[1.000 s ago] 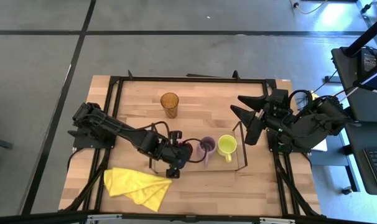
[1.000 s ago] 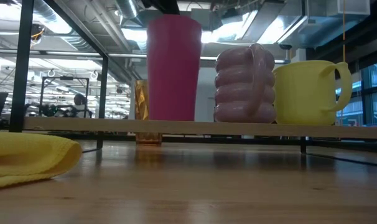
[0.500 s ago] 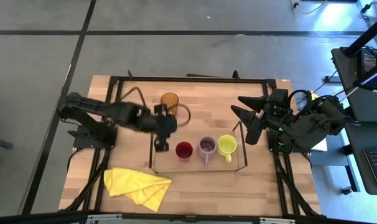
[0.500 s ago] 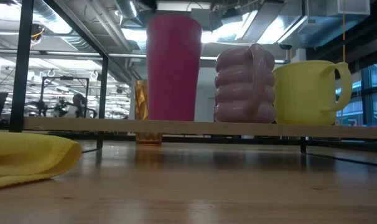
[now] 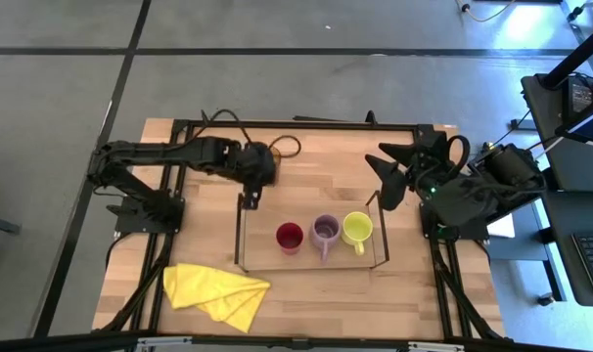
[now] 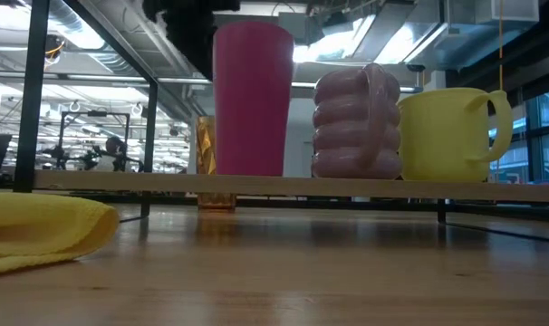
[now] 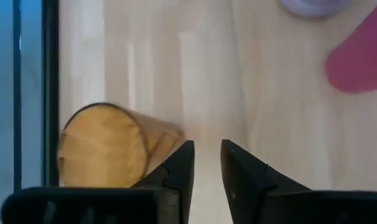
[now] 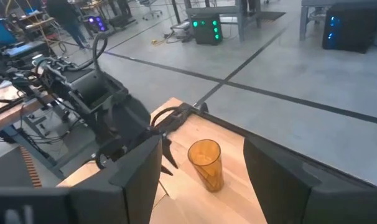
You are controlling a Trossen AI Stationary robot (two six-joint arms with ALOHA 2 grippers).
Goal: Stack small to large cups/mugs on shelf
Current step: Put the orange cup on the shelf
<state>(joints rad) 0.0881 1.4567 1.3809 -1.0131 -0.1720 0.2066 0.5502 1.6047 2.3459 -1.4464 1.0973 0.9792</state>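
The dark red cup (image 5: 290, 236), the lilac mug (image 5: 325, 231) and the yellow-green mug (image 5: 356, 228) stand in a row on the shelf (image 5: 306, 257). They also show in the low view: red cup (image 6: 253, 100), lilac mug (image 6: 356, 122), yellow-green mug (image 6: 451, 134). The amber tumbler (image 5: 271, 154) stands upright on the tabletop beyond the shelf. My left gripper (image 7: 207, 149) hovers just beside the tumbler (image 7: 104, 148), fingers a narrow gap apart and empty. My right gripper (image 5: 383, 174) is open and empty above the shelf's right end.
A crumpled yellow cloth (image 5: 216, 291) lies on the table near the front left corner. Black wire frames (image 5: 242, 230) stand at both short ends of the shelf. Bare tabletop (image 5: 326, 166) lies between the tumbler and my right gripper.
My left gripper has left the dark red cup, risen, and gone toward the table's far edge to the amber tumbler. The red cup stays upright on the shelf next to the lilac mug. My right arm has shifted a little toward the far edge.
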